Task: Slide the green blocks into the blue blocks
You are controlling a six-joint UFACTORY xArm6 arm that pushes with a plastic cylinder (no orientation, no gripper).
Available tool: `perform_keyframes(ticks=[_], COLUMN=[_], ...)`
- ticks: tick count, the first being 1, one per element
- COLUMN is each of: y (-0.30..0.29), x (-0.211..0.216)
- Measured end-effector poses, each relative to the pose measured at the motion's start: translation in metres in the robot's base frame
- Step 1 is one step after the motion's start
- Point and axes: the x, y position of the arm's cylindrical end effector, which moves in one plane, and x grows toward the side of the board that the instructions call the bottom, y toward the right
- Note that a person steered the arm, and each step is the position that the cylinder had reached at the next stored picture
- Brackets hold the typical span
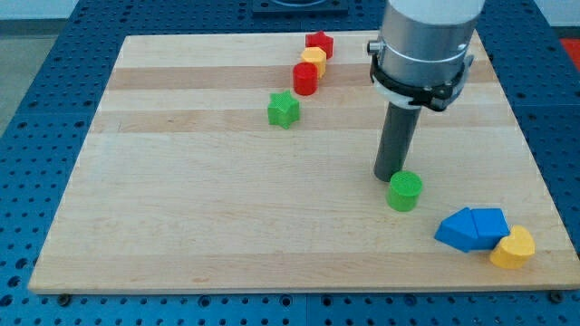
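Note:
A green round block (405, 191) stands at the view's lower right. My tip (388, 175) rests just to its upper left, touching or nearly touching it. A green star block (284, 110) lies near the view's top middle, far from the tip. Two blue blocks sit together at the lower right: a blue wedge-like block (458, 230) and a blue block (490, 224) beside it on its right. They lie a short way to the lower right of the green round block.
A yellow heart block (514, 248) touches the blue blocks on their lower right. A red cylinder (305, 78), a yellow block (314, 57) and a red star block (319, 43) form a line at the top. The wooden board (181, 199) has blue surrounds.

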Motion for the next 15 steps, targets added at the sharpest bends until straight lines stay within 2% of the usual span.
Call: perform_keyframes(ticks=[2, 3, 8, 9, 11, 12, 13, 14, 15], y=[-0.064, -0.057, 0.058, 0.048, -0.104, -0.184, -0.223, -0.219, -0.205], x=[0.015, 0.03, 0.03, 0.03, 0.025, -0.019, -0.088, -0.118, -0.123])
